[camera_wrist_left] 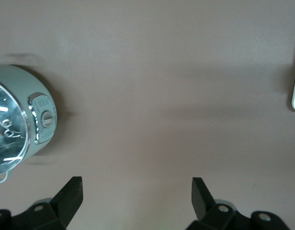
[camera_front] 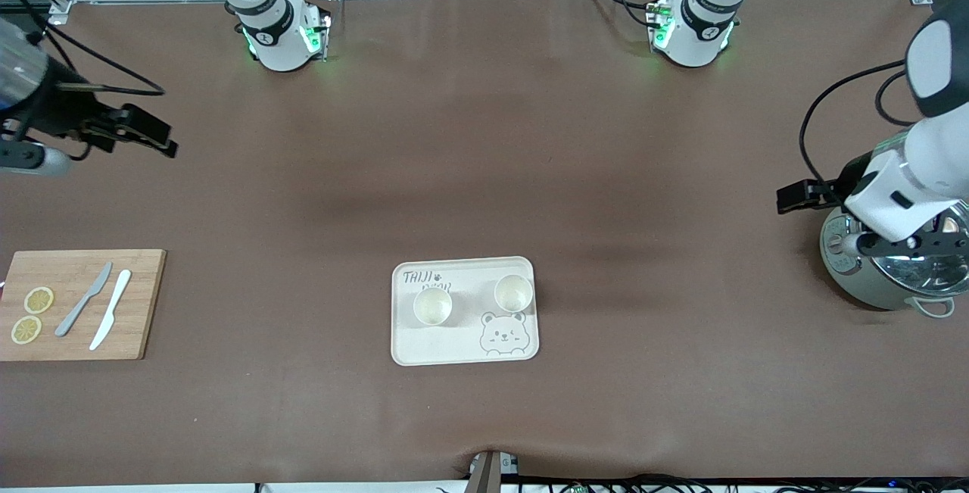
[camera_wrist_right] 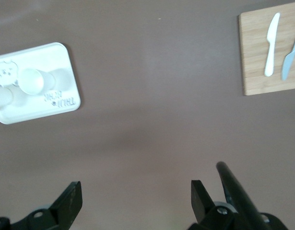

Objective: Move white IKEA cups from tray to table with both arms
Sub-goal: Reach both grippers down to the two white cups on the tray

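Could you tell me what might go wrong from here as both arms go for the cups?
1. The two white cups stand close together on the tray, so both arms reaching in at once could crowd each other.
2. The left end effector hangs beside the rice cooker; its arm might brush it when setting off.
3. The open right end effector must close squarely, or a tapered cup may tip.

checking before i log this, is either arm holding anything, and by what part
Nothing is held. The left gripper is open over bare table beside the cooker; the right gripper is open over bare table. Both cups sit on the tray.
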`<state>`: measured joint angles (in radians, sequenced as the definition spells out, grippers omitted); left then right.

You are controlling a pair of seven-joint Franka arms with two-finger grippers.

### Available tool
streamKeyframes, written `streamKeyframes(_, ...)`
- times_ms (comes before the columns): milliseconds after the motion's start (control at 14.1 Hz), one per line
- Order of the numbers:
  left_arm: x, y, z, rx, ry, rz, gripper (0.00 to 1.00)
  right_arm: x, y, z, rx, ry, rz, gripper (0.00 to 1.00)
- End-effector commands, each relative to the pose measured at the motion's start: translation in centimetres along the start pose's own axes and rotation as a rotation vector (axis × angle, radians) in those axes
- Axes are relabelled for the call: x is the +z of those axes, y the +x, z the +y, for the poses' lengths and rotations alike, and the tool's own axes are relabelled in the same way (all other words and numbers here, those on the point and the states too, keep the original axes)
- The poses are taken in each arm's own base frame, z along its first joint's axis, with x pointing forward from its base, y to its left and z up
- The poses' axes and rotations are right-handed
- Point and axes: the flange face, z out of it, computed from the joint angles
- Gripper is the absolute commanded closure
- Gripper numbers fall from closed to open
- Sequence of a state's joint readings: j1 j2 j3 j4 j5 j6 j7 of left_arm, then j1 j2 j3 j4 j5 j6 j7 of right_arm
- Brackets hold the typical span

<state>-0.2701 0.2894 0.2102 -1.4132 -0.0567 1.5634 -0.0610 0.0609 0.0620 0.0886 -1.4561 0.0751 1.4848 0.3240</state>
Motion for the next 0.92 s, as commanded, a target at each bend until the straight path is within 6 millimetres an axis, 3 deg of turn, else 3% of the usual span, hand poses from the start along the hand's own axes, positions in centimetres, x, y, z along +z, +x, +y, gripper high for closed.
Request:
streamKeyframes(0,2.0,1.3,2.2,-0.024,0.002,0.000,0.00,1.0,0.7,-4.8,0.067,0.036,0.009,0.00)
streamKeyframes(355,6.6,3.7,8.5,-0.134,0.006,0.038,0.00,7.5,3.6,-13.5,0.116,0.081,0.030,0.00)
streamKeyframes(497,9.7,4.4,12.7,-0.175,0.028,0.047,0.00,10.5,4.7,-17.0,0.125,0.085,0.037,0.00)
streamKeyframes(639,12.7,4.7,16.1,-0.209,0.047,0.051,0.00,13.6,5.8,-19.4,0.133,0.097,0.049,0.00)
streamKeyframes(852,15.6,5.0,19.5,-0.305,0.049,0.081,0.00,18.0,7.0,-21.3,0.122,0.097,0.072,0.00)
